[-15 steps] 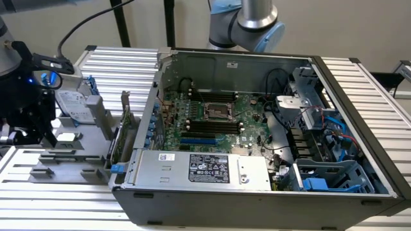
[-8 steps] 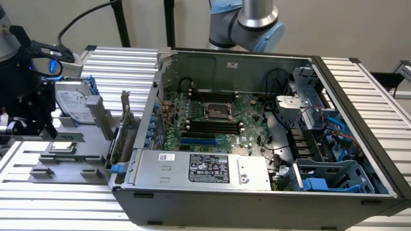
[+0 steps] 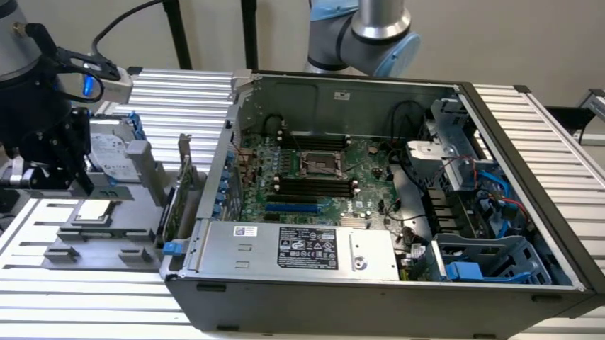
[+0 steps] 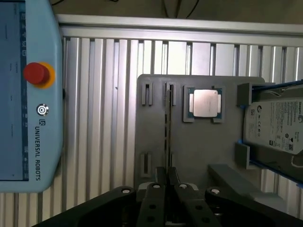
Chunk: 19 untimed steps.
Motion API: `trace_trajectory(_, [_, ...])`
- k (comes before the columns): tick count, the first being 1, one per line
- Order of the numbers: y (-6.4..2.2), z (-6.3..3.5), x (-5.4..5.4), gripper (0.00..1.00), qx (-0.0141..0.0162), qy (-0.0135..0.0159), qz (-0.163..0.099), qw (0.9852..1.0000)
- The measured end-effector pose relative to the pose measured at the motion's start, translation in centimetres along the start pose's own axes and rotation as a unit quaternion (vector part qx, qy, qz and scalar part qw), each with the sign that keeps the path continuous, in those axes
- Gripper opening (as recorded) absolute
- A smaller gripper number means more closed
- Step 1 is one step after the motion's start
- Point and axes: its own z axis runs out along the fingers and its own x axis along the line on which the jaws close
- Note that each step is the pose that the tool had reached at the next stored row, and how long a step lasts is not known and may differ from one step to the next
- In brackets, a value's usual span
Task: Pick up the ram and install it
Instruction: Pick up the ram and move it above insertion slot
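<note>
**Grip check on the long, thin ram stick**

Seen edge-on from the wrist view, so just a dark narrow line standing on its long edge along the slots of the flat grey plastic holder tray. Black gripper near the middle of it, fingers drawn close together and clamped on the stick from both sides. Can't tell whether the ram is lifted out of its slots at all, but lined up with them either way.

Same tray: square silver processor lying flat in its own recess just beside the ram, plus a silver hard drive in a blue frame past the processor. Tray sitting on the ribbed aluminium tabletop, light-blue Universal Robots teach pendant with a red button lying near it, not touching.

Over in the exterior view: gripper low over the tray at the exterior view's left, open black computer case to the exterior view's right of it, well apart from the ram. Green motherboard inside with long black memory slots near its middle, silver labelled power supply box along the near edge.
</note>
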Motion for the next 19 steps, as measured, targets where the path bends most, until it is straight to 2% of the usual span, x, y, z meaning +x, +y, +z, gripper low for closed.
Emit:
trace_trajectory(3, [-0.59,-0.13,-0.1,0.13,0.0002,-0.0060,0.000,1.0000])
trace_trajectory(6, [-1.39,-0.46,-0.2,0.13,0.0003,-0.0104,0.000,0.9999])
trace_trajectory(19, [-5.85,-3.18,-0.3,0.13,-0.0001,-0.0204,-0.001,0.9998])
